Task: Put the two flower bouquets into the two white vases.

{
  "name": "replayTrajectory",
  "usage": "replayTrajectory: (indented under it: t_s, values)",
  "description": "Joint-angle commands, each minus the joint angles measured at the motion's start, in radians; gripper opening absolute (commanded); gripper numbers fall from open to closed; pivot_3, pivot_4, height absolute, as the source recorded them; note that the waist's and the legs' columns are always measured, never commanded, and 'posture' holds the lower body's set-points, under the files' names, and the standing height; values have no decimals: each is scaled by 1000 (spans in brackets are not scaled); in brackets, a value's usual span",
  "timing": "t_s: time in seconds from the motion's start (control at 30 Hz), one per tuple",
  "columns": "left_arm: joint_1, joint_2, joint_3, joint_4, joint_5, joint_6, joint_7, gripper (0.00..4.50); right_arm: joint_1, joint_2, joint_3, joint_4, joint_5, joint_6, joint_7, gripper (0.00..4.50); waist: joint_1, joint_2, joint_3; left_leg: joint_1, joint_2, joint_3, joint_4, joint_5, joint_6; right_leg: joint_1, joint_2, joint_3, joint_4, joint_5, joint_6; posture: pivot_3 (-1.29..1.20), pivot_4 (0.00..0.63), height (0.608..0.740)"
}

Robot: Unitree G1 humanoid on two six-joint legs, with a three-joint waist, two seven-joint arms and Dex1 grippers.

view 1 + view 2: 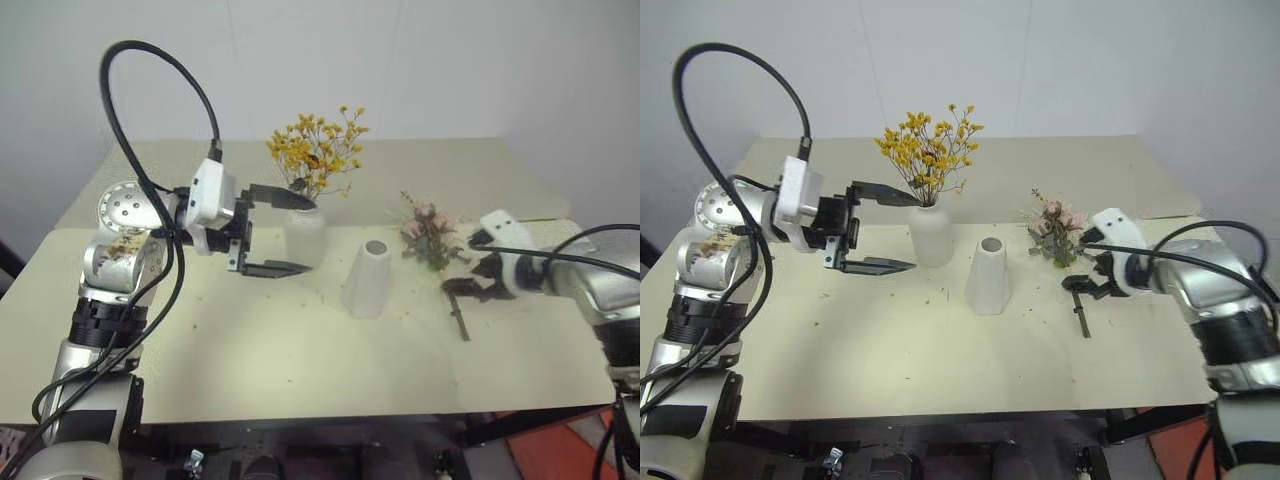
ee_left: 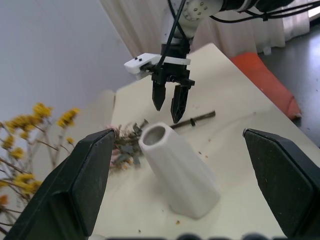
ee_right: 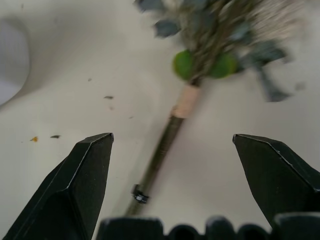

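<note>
On the table (image 1: pixel 250 350), the yellow bouquet (image 1: pixel 315 150) already stands in the bottle-shaped vase (image 1: pixel 305 236); the cone vase (image 1: pixel 367 280) is empty. The rose bouquet (image 1: pixel 432 235) lies flat beside it. The right gripper (image 3: pixel 172 145), jaws wide and empty, straddles its stem (image 3: pixel 165 145) and must descend and close; the left gripper (image 1: pixel 268 230) hangs open beside the filled vase

Left arm (image 1: pixel 105 300): silver-grey metal segments joined by black ribbed collars; the round joint cap nearest the left gripper bears a ring of small screw holes, and a worn, mottled patch marks the segment beneath it. A white box-shaped wrist module adjoins the left gripper (image 1: pixel 270 232), which has a black frame and two black, tapering, wedge-shaped fingers. A thick black cable rises from the white module in a tall loop; further black cables run beside the silver segments. Right arm (image 1: pixel 1210 290): silver-grey shell, black cables, white module adjoining the black-fingered right gripper (image 1: pixel 1082 285).
</note>
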Motion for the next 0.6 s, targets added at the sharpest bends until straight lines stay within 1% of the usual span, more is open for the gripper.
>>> replayTrajectory:
  t_s: [0.03, 0.2, 0.37, 0.5, 0.6]
  values:
    - [-12, 5, -1, 4, 19, -25, 8, 4483, -93, 26, 44, 91, -55, 2, 35, 4500, 0, 0, 0, 0, 0, 0, 0, 0, 0, 0, 0, 0, 0, 0, -1, 0, 150, 740]
    - [2, 3, -1, -7, 28, -23, 19, 4483, -176, 94, 97, 275, -133, -68, 70, 4500, 0, 0, 0, 0, 0, 0, 0, 0, 0, 0, 0, 0, 0, 0, 0, 0, 150, 740]
    - [13, 21, 6, -2, 39, -39, 16, 4483, -244, 153, 103, 432, -190, -124, 103, 4500, -2, 0, 0, 0, 0, 0, 0, 0, 0, 0, 0, 0, 0, 1, -1, 0, 150, 740]
    - [37, 30, 11, -16, 43, -41, 29, 4483, -288, 200, 105, 562, -245, -189, 102, 4500, -3, 0, 0, 1, 0, 0, 0, 0, 0, 0, 0, 0, 0, 1, -2, 0, 150, 740]
    - [52, 32, 14, -27, 45, -39, 41, 4500, -324, 226, 94, 652, -281, -225, 96, 3894, -2, 1, 0, 1, 0, 0, 0, 0, 0, 0, 0, 0, 1, 1, -2, 0, 150, 740]
